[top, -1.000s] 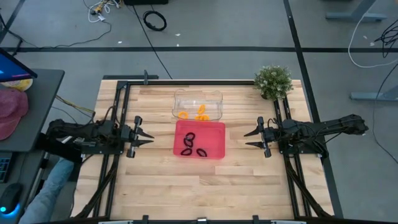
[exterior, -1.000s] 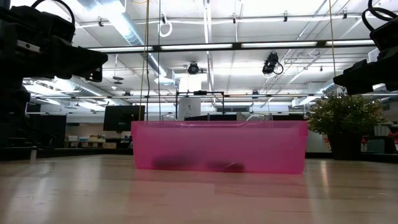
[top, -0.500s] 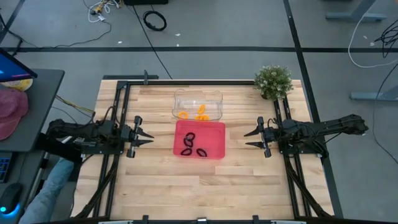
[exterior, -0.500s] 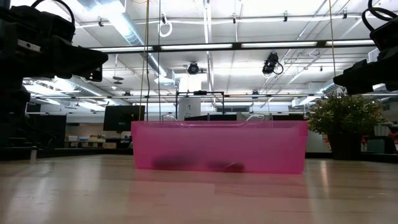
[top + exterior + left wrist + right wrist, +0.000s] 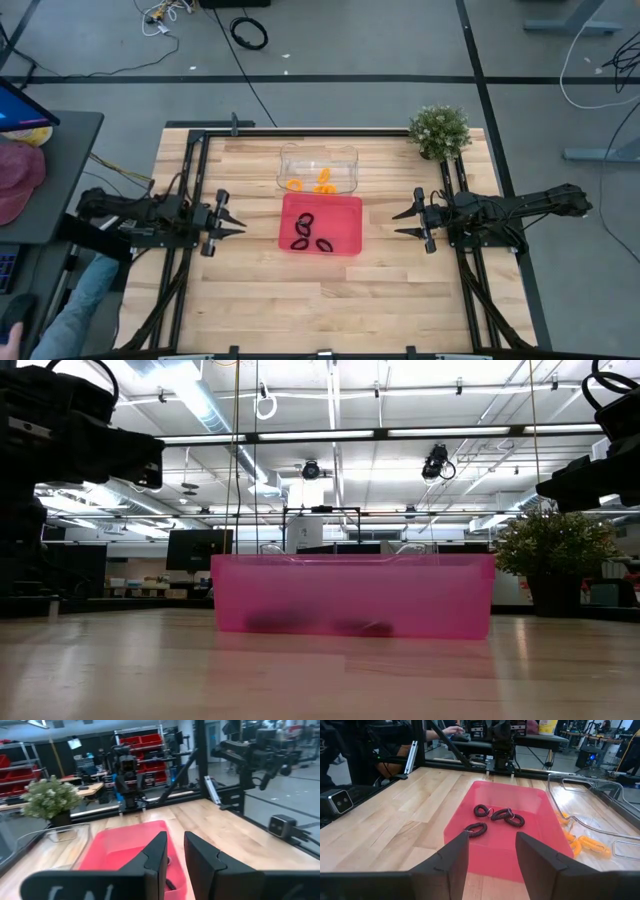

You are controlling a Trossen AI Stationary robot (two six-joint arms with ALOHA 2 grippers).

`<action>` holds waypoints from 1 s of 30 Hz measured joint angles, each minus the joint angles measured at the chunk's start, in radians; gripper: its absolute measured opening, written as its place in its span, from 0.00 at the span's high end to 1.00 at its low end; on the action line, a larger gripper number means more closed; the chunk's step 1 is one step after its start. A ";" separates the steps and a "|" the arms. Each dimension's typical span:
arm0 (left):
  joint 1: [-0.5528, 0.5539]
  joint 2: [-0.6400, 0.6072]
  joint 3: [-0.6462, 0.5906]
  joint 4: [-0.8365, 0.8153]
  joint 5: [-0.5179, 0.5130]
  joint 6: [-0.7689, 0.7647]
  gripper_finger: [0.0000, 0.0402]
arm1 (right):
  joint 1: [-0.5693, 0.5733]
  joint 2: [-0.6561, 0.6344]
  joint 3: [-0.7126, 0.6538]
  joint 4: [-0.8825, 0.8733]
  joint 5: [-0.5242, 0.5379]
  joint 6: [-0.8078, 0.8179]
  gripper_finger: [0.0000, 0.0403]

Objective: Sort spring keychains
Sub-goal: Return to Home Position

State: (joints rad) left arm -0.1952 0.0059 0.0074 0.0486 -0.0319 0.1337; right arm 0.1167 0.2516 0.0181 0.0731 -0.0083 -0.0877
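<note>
Several black spring keychains lie on the floor of the pink tray at the table's middle. Orange keychains lie in the clear container just beyond the tray's far side. My left gripper hovers left of the tray, pointing at it, with a narrow gap between its fingers. My right gripper hovers right of the tray, open wider, facing it. Neither touches anything.
A small potted plant stands at the table's far right corner. A person's leg shows off the table's near left corner. Bare wood lies on the near side of the tray and between it and each gripper.
My left arm has barely moved. The tray, the container and the keychains lie as before.
</note>
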 joint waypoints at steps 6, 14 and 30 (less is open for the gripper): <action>-0.017 0.000 0.000 0.000 0.002 0.000 0.83 | 0.000 0.000 0.000 0.000 0.000 0.000 0.59; -0.017 0.000 0.000 0.000 0.002 0.000 0.83 | 0.000 0.000 0.000 0.000 0.000 0.000 0.59; -0.017 0.000 0.000 0.000 0.002 0.000 0.83 | 0.000 0.000 0.000 0.000 0.000 0.000 0.59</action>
State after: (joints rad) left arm -0.2119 0.0061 0.0074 0.0483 -0.0299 0.1337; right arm 0.1169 0.2513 0.0181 0.0734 -0.0085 -0.0875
